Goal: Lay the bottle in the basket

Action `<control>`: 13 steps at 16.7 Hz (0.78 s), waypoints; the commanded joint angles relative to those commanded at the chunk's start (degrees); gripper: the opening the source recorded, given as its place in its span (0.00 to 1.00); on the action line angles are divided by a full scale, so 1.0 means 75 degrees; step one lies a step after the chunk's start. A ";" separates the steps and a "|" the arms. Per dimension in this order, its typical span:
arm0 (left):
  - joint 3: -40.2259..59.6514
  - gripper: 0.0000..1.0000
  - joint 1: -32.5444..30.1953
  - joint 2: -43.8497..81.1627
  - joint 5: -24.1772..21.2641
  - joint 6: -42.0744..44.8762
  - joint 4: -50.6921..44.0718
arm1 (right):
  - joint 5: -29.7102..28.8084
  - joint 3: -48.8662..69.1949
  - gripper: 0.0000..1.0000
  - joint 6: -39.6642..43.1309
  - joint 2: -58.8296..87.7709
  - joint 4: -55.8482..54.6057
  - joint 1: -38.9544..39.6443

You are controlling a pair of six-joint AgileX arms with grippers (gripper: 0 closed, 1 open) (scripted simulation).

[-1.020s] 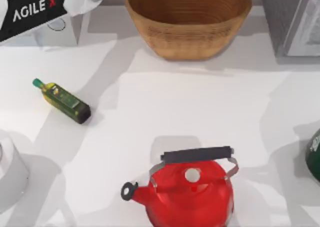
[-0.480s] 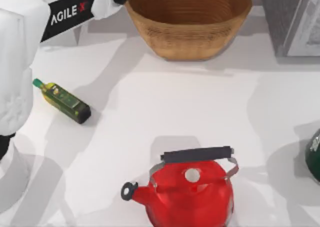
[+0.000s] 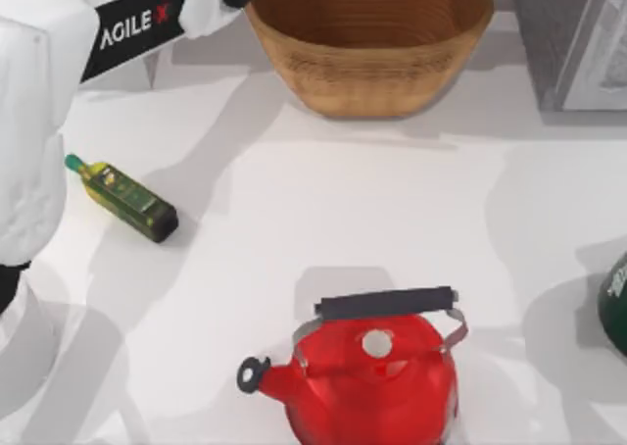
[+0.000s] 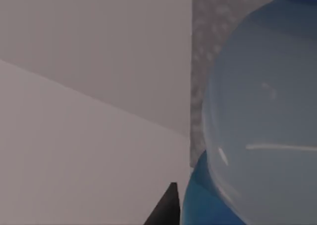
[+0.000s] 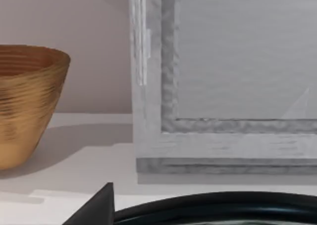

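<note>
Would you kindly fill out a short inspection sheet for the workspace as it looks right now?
Surface: white table, lit, with shadows.
Job's things: clear plastic bottle with blue lower body close before the left wrist camera; round tan woven wicker basket at the table's far edge, nothing seen inside.
Clutter: small green-capped olive-oil bottle lying at left; red kettle with a dark handle at the near edge; dark green object at the right edge.
Hands: left arm reaches toward the basket's left rim; a dark fingertip sits beside the bottle.
Cables: nothing seen.
Surroundings: grey framed panel at far right.
</note>
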State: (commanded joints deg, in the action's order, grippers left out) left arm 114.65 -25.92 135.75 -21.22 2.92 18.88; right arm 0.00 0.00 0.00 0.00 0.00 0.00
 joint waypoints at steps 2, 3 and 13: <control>0.0000 0.60 0.0000 0.0000 0.0000 0.0000 0.0000 | 0.0000 0.0000 1.00 0.0000 0.0000 0.0000 0.0000; 0.0000 0.68 0.0000 0.0000 0.0000 0.0000 0.0000 | 0.0000 0.0000 1.00 0.0000 0.0000 0.0000 0.0000; 0.0000 1.00 0.0000 0.0000 0.0000 0.0000 0.0000 | 0.0000 0.0000 1.00 0.0000 0.0000 0.0000 0.0000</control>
